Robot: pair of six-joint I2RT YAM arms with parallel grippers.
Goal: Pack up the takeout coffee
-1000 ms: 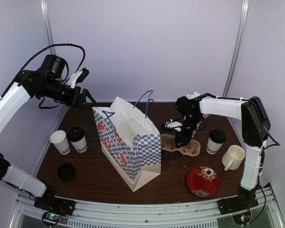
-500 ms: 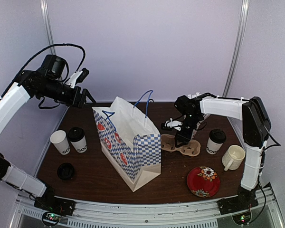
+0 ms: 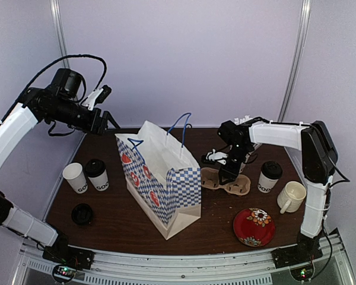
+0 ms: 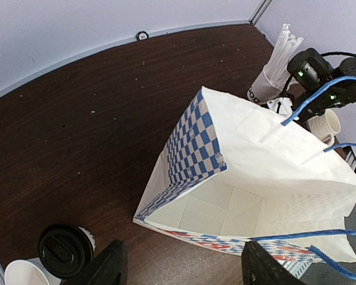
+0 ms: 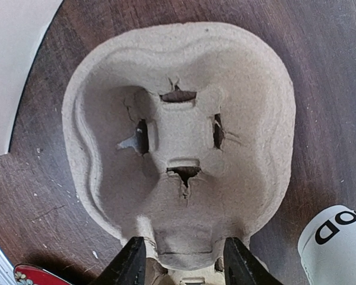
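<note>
Takeout coffee cup (image 5: 335, 237) half out of frame

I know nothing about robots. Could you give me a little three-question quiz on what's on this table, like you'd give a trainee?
1. How many white paper cups wear a black lid?
2. True or false: the checked paper bag lies flat and closed.
3. What sits directly below the right arm's jaws? A) the red plate B) the cardboard cup carrier C) the cream mug

Key:
1. Two: the cup left of the bag and the cup right of the carrier.
2. False: it stands upright with its mouth open.
3. B.
</note>
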